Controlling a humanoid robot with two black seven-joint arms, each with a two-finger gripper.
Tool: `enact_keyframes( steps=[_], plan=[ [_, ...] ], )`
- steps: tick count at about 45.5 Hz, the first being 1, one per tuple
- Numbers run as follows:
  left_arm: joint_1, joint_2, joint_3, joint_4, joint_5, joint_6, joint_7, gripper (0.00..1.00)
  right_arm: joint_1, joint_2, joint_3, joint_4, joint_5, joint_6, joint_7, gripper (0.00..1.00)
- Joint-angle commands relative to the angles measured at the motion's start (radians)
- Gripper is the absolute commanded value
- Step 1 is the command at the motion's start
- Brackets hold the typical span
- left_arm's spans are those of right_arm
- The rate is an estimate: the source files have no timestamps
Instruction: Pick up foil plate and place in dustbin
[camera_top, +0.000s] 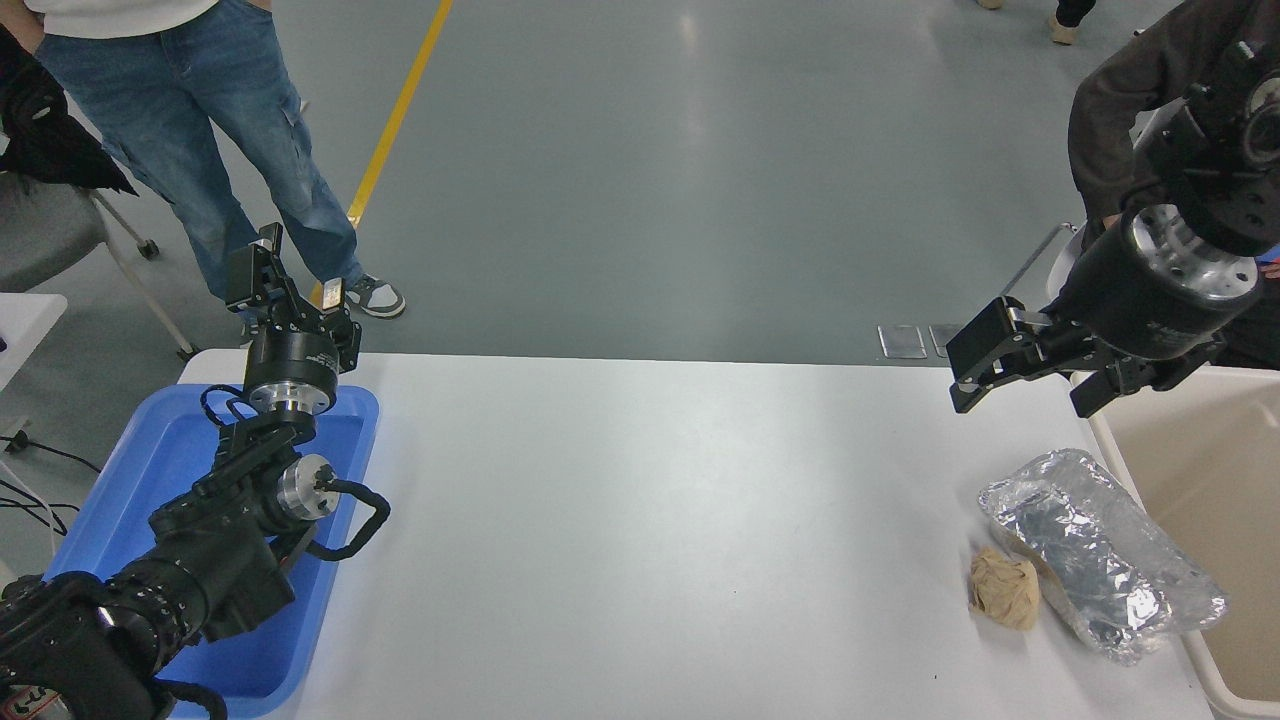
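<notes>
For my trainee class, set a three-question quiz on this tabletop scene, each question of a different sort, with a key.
1. True or false: the foil plate already lies inside the dustbin.
2. Multiple choice: what touches the plate's left edge? A) brown paper ball B) blue tray C) a cup
3. Fill in: the right gripper hangs above the table with its jaws ____.

Key: 1 false, it lies on the table beside the bin. 2 A. 3 open. The left gripper is parked over the tray.

I see bright, even overhead light, sharp focus, glare streaks on the floor (690, 150), soft shadows on the table (650, 520).
</notes>
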Motion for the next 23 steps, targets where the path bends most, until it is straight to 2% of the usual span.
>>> enact_keyframes(
  steps=[1,23],
  plan=[
    [0.0,0.0,-0.005,0.0,-0.003,0.0,0.012,1.0,0.008,-0.01,-0.004,0.001,-0.001,0.0,0.0,1.0],
    [0.0,0.0,-0.006,0.0,-0.003,0.0,0.005,1.0,-0.024,-0.015,-0.003,-0.002,-0.01,0.0,0.0,1.0]
  ],
)
